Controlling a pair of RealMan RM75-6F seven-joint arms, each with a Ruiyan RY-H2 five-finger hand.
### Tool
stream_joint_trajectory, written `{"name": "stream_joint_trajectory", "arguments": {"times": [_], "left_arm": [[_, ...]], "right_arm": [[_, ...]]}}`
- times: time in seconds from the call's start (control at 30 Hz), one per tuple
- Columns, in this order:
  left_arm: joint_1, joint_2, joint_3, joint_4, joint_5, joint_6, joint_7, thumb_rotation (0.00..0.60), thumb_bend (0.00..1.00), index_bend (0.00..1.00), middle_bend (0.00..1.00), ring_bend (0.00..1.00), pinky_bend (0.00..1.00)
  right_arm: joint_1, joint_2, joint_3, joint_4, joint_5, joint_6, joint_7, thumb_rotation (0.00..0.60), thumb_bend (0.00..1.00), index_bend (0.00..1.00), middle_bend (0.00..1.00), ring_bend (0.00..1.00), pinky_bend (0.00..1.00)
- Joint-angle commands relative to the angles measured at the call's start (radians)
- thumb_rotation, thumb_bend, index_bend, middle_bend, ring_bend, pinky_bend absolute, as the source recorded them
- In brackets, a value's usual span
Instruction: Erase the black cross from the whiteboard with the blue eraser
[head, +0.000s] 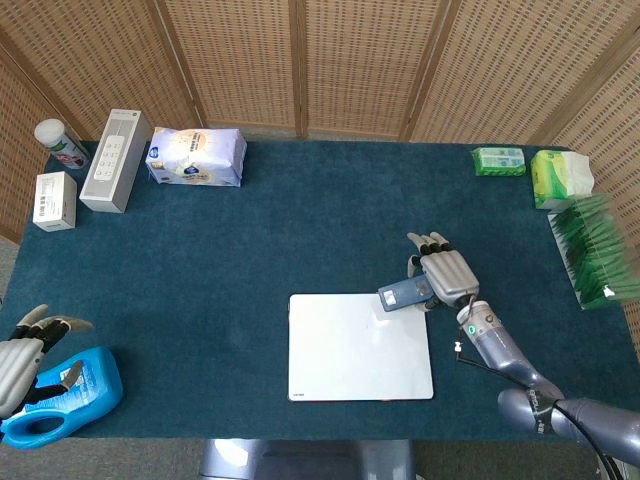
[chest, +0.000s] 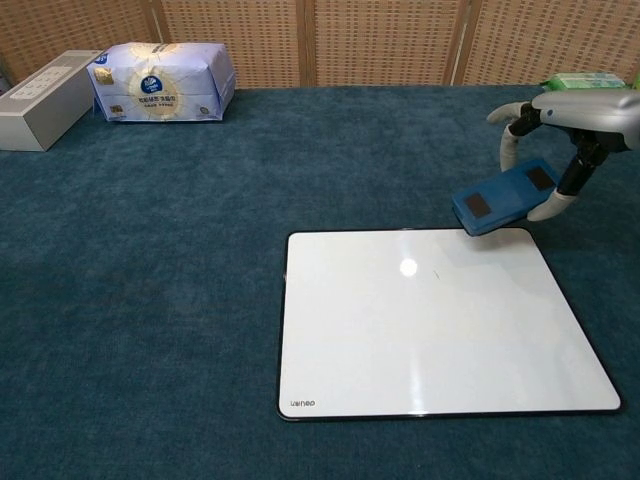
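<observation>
It looked like a staged robot test room: woven rattan screens (head: 300, 60) enclosed a table covered in dark teal carpet (head: 300, 230), household goods lining its edges.

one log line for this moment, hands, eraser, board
right robot hand: holds blue eraser over whiteboard far edge | board: faint mark only | left robot hand: open beside blue bottle
</observation>
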Motion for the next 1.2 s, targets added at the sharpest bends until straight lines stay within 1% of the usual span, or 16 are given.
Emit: {"name": "stream_joint_trajectory", "arguments": {"times": [0.03,0.17,0.23,0.3,0.57,0.67,1.0,1.2], "left_arm": [[-0.006,-0.003,-0.003,-0.004,0.0,-0.006,0.006,0.6,0.49,0.27,0.29,0.22,0.07],[-0.014,-0.007,-0.005,-0.01,0.0,-0.017,0.016,0.6,0.49,0.27,0.29,0.22,0.07],[-0.016,-0.007,-0.006,-0.012,0.001,-0.018,0.019,0.6,0.49,0.27,0.29,0.22,0.07],[-0.014,-0.004,-0.006,-0.015,0.0,-0.013,0.02,0.6,0.49,0.27,0.29,0.22,0.07],[-0.007,0.003,-0.004,-0.017,-0.001,-0.002,0.018,0.6,0.49,0.27,0.29,0.22,0.07],[-0.003,0.006,-0.003,-0.016,-0.002,0.004,0.018,0.6,0.49,0.27,0.29,0.22,0.07],[0.001,0.007,-0.002,-0.009,-0.008,0.006,0.013,0.6,0.49,0.27,0.29,0.21,0.07],[0.003,0.008,-0.002,-0.005,-0.01,0.009,0.008,0.6,0.49,0.27,0.29,0.21,0.07]], "right_arm": [[-0.007,0.009,-0.022,-0.046,-0.018,-0.005,-0.012,0.6,0.04,0.63,0.05,0.0,0.0],[-0.007,0.005,-0.041,-0.088,-0.033,-0.005,-0.036,0.6,0.03,0.63,0.05,0.0,0.0],[0.002,-0.013,-0.05,-0.1,-0.034,-0.02,-0.05,0.6,0.03,0.63,0.05,0.0,0.0],[0.012,-0.041,-0.048,-0.083,-0.019,-0.029,-0.061,0.6,0.03,0.63,0.05,0.0,0.0],[0.046,-0.103,-0.041,-0.022,0.013,-0.063,-0.079,0.6,0.03,0.64,0.05,0.0,0.0],[0.07,-0.129,-0.029,0.014,0.032,-0.083,-0.087,0.6,0.03,0.64,0.05,0.0,0.0],[0.115,-0.158,-0.019,0.059,0.066,-0.116,-0.108,0.6,0.03,0.64,0.05,0.0,0.0],[0.114,-0.149,-0.032,0.061,0.072,-0.119,-0.103,0.6,0.03,0.64,0.05,0.0,0.0]]}}
